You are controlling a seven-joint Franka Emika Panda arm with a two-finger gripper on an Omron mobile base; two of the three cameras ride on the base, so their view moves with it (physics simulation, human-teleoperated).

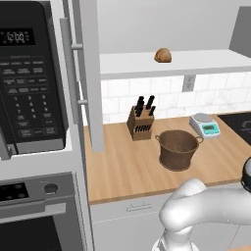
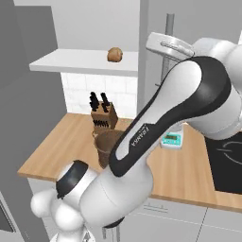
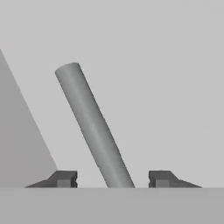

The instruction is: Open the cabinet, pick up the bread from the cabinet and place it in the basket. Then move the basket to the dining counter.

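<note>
Hand view: gripper [image 3: 113,179] open, fingertips [image 3: 64,179] straddling the cabinet's bar handle [image 3: 94,127], gripping nothing. Bread [image 1: 163,55] on shelf [image 1: 196,62]; basket [image 1: 178,149] on worktop [image 1: 122,166].

The cabinet [image 1: 90,73] stands open, its grey door swung edge-on, showing a white shelf. The bread [image 1: 163,55] (a small golden-brown roll) sits on that shelf. Below, the brown basket [image 1: 177,149] stands upright on the wooden worktop, well apart from it.
</note>
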